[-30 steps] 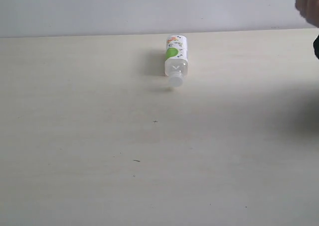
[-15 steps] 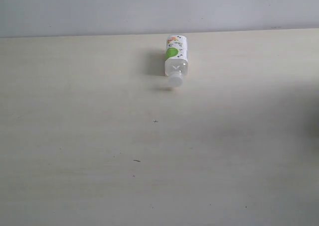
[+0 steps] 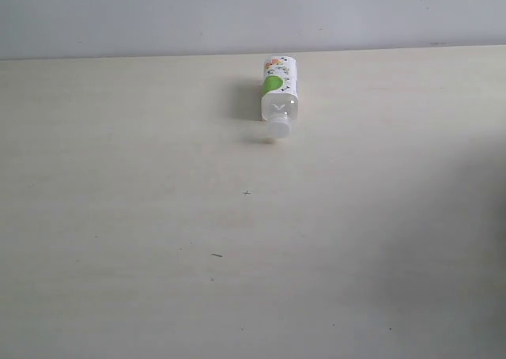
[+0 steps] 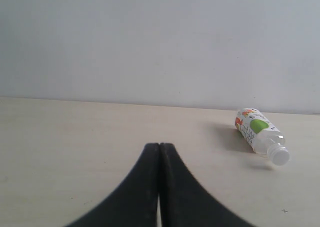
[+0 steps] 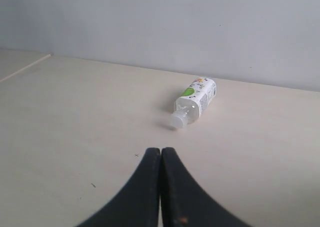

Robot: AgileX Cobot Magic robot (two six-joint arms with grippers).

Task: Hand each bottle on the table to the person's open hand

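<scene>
One bottle (image 3: 278,96) with a white cap and a green-and-white label lies on its side near the far edge of the pale table (image 3: 158,217), cap pointing toward the front. It also shows in the left wrist view as the bottle (image 4: 260,134) and in the right wrist view as the bottle (image 5: 194,106). My left gripper (image 4: 159,146) is shut and empty, well short of the bottle. The right gripper (image 5: 161,150) is shut too, holding nothing, with the bottle ahead of it. Neither gripper appears in the exterior view. The person's open hand is out of view.
A plain grey wall (image 3: 237,15) rises behind the table's far edge. A few small dark specks (image 3: 217,255) mark the tabletop. A soft shadow darkens the right side of the table (image 3: 474,217).
The person's hand, visible at the top right corner a second ago, has withdrawn out of view. The bottle has not moved.
</scene>
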